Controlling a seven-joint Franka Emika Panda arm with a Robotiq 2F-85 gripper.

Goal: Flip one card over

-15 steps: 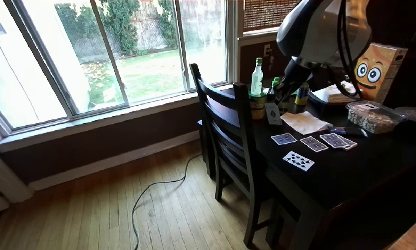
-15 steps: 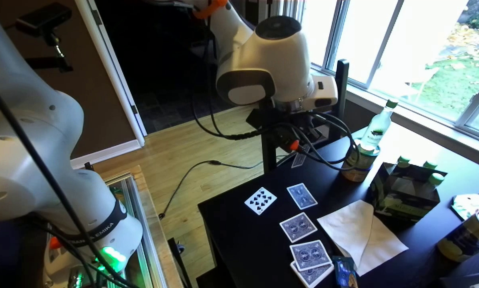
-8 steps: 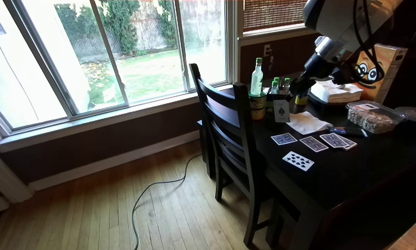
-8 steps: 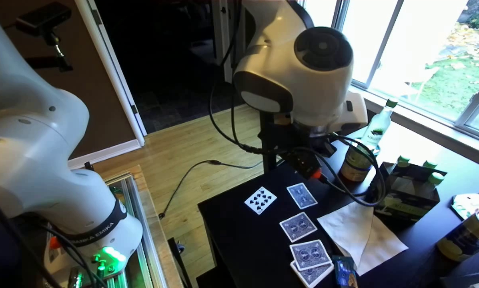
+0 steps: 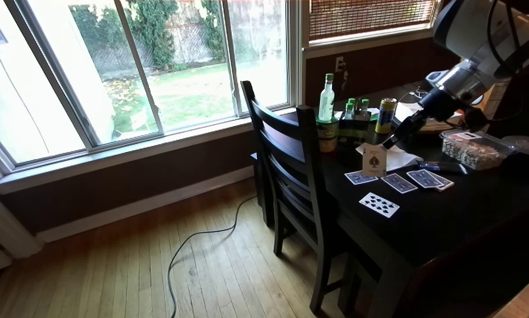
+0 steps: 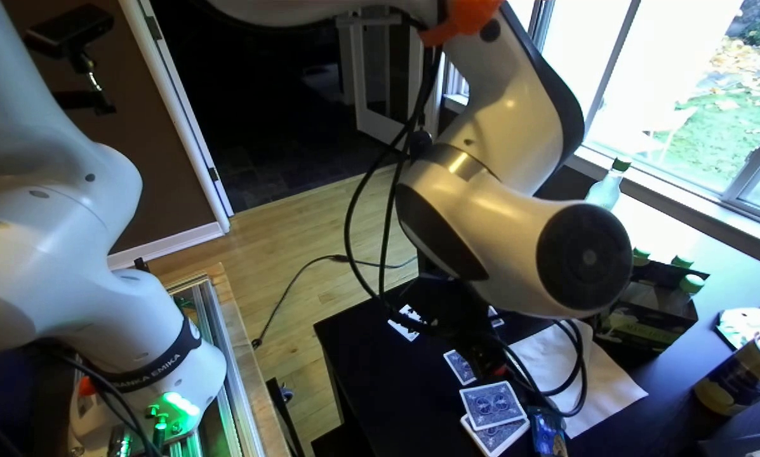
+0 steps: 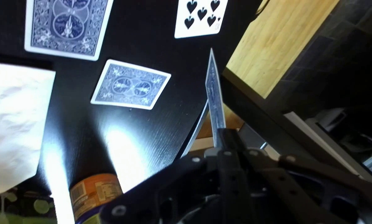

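My gripper (image 5: 389, 142) is shut on the ace of spades card (image 5: 374, 161), holding it upright above the dark table. Its face shows in that exterior view; its blue back shows nearly edge-on in the wrist view (image 7: 214, 93), where the fingertips (image 7: 227, 137) are closed together at its end. In an exterior view the arm hides it. A ten of spades (image 5: 379, 204) lies face up on the table, also in the wrist view (image 7: 201, 18). A face-down card (image 5: 357, 177) is partly behind the held card. Another face-down card (image 5: 399, 183) and an overlapping pair (image 5: 424, 178) lie beside it.
A white napkin (image 5: 401, 157) lies behind the cards. A green-capped bottle (image 5: 327, 101) on a jar, a bottle carton (image 6: 649, 311), a can (image 5: 386, 115) and a plastic food box (image 5: 476, 148) stand farther back. A black chair (image 5: 310, 176) is at the table's edge.
My gripper has moved with the ace of spades from beside the bottles toward the lying cards, right and lower in an exterior view. The cards on the table have not moved.
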